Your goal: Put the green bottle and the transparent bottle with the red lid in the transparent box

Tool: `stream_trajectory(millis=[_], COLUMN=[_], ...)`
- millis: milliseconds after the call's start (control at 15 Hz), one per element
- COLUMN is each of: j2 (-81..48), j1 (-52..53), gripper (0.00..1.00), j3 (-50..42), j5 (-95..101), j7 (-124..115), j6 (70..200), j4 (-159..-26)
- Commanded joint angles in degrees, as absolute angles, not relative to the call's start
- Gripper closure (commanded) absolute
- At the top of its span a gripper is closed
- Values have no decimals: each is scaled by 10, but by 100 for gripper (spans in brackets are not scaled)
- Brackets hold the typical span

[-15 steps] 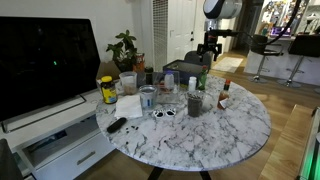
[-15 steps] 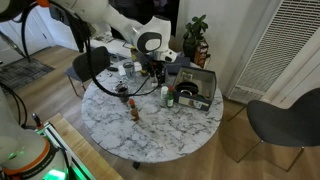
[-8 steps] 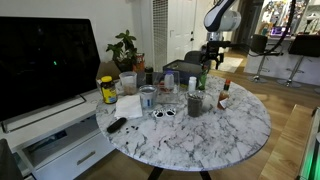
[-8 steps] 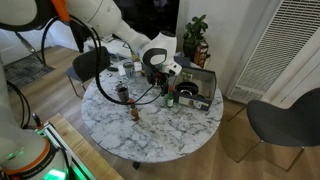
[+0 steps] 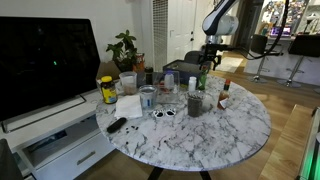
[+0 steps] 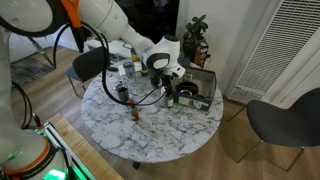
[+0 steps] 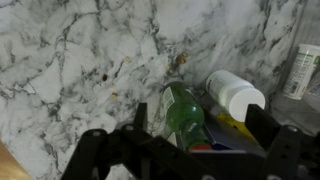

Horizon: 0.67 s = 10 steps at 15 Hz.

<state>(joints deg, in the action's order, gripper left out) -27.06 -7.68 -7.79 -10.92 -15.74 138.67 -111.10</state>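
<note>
The green bottle (image 5: 202,82) stands upright near the far side of the marble table (image 5: 230,130). My gripper (image 5: 208,64) hangs just above it, jaws open. In the wrist view the green bottle (image 7: 185,112) shows from above between my fingers (image 7: 140,118), nearer the left one; the gripper (image 7: 200,128) is open and not touching it. The transparent bottle with the red lid (image 5: 225,96) stands to the right of the green one and also shows in an exterior view (image 6: 133,108). The transparent box (image 6: 196,88) lies next to the green bottle (image 6: 168,97).
A white-capped bottle (image 7: 235,95) stands close beside the green bottle. A dark-filled jar (image 5: 194,103), a yellow-lidded jar (image 5: 107,90), sunglasses (image 5: 163,113), a remote (image 5: 116,125) and a white cloth (image 5: 128,105) crowd the table. A TV (image 5: 45,60) stands left.
My gripper has come down toward the green bottle's top. The bottles and the box have not moved.
</note>
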Motion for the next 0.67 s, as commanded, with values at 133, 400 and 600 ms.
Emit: stream_trajectory(millis=[133, 400, 600], j2=[-302, -316, -326], j1=[-79, -78, -78], gripper=[26, 56, 74], j3=[-85, -88, -89], j5=[-105, -100, -97], j7=[-167, -167, -166], j6=[1371, 1357, 1346], j4=[-1069, -1045, -1028])
